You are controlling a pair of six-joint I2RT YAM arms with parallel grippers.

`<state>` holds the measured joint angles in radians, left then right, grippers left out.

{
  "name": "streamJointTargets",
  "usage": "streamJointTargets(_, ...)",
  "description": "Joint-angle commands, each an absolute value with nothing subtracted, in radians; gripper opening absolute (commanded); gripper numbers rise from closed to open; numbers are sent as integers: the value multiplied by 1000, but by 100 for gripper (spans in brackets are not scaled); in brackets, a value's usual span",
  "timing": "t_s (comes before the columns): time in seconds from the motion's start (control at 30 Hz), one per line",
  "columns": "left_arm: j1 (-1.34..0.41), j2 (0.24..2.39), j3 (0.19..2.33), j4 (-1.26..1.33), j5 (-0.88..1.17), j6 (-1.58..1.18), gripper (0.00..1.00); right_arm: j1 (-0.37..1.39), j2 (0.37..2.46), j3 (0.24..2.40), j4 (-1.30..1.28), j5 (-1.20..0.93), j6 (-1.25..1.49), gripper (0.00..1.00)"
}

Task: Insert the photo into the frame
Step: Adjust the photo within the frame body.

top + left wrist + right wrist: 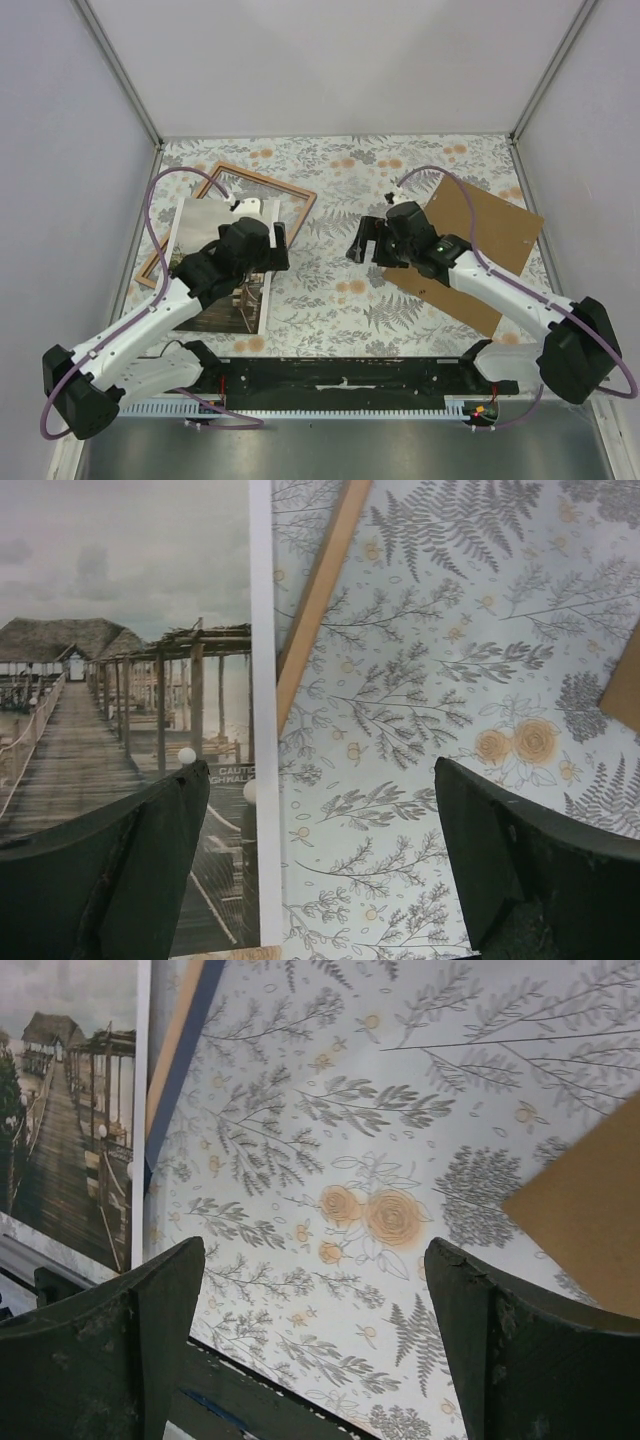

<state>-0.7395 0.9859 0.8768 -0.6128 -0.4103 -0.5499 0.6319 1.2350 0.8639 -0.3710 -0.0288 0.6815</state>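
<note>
The photo [240, 305], a pier leading to a hut, lies face up at the left, its upper part resting over the frame [268, 180]. The frame is light brown wood and lies flat at the back left. My left gripper [285, 248] hovers open above the photo's right edge. In the left wrist view the photo [100, 680] and a frame rail [320, 590] show beyond the open gripper [320, 770], which holds nothing. My right gripper [360, 240] is open over the bare cloth mid-table. Its wrist view shows the photo [70, 1130] and the frame's blue-edged rail [180, 1040] at the far left, gripper [315, 1250] empty.
A flat brown backing board [480, 240] lies at the right under the right arm; its corner [590, 1210] shows in the right wrist view. A floral cloth [340, 290] covers the table. A black rail [340, 375] runs along the near edge. Walls enclose three sides.
</note>
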Motion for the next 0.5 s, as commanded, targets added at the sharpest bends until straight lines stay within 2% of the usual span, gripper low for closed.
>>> streamJointTargets(0.0,-645,1008,911,-652,-413,-595,100,721,1322,959,-290,-37,715,98)
streamJointTargets(0.23,-427,1005,896,-669,-299,-597,99,863,1485,1051,-213,-52,761,96)
streamJointTargets(0.47,-342,994,861,-669,-278,-623,99,963,1629,1124,-146,-93,805,89)
